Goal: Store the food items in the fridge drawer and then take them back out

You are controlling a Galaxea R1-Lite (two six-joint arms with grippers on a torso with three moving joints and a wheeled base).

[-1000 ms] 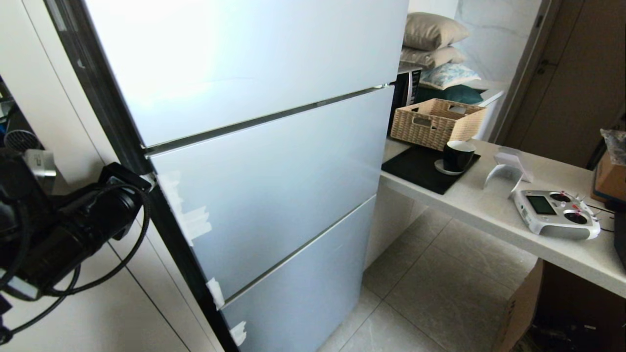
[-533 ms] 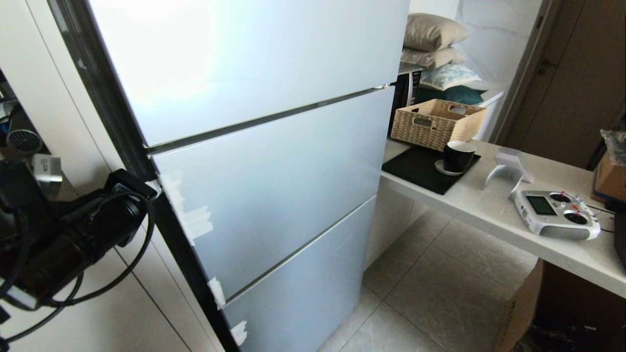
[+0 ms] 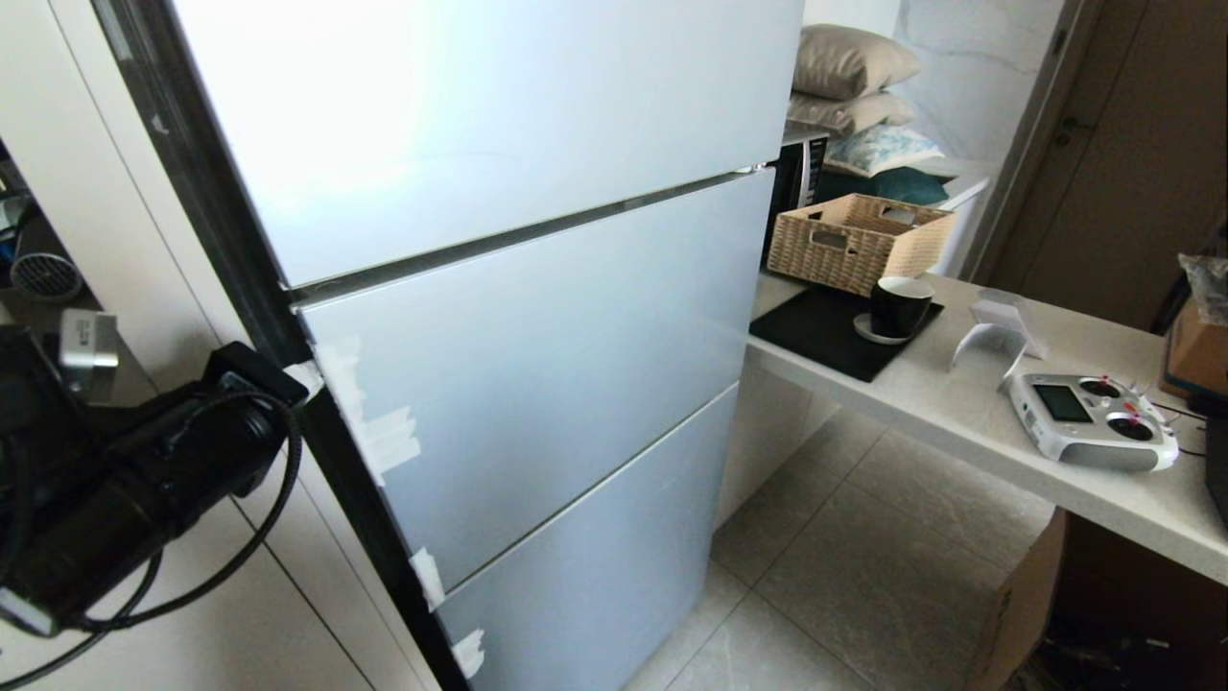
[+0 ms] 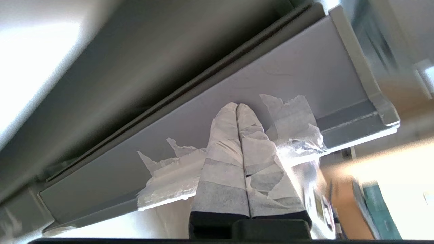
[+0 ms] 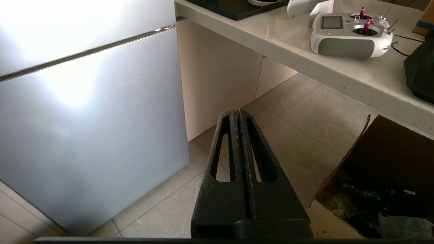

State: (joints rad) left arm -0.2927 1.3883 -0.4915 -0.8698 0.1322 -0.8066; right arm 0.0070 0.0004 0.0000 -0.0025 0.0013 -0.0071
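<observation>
The food items and the fridge drawer are out of view; the fridge shows only its silver door fronts. My left arm reaches in at the left edge of the middle door, beside the white tape scraps. In the left wrist view my left gripper is shut and empty. Its tape-wrapped fingertips rest against the grey side edge of the door, between torn tape scraps. My right gripper is shut and empty, hanging over the floor tiles by the lowest door.
To the right a pale counter carries a wicker basket, a black cup on a dark mat, and a white remote controller. An open cardboard box stands under the counter. White cabinet fronts stand left of the fridge.
My left arm has moved a little at the fridge's left edge. The middle door's taped corner has shifted slightly down and right with it. The right arm has not moved.
</observation>
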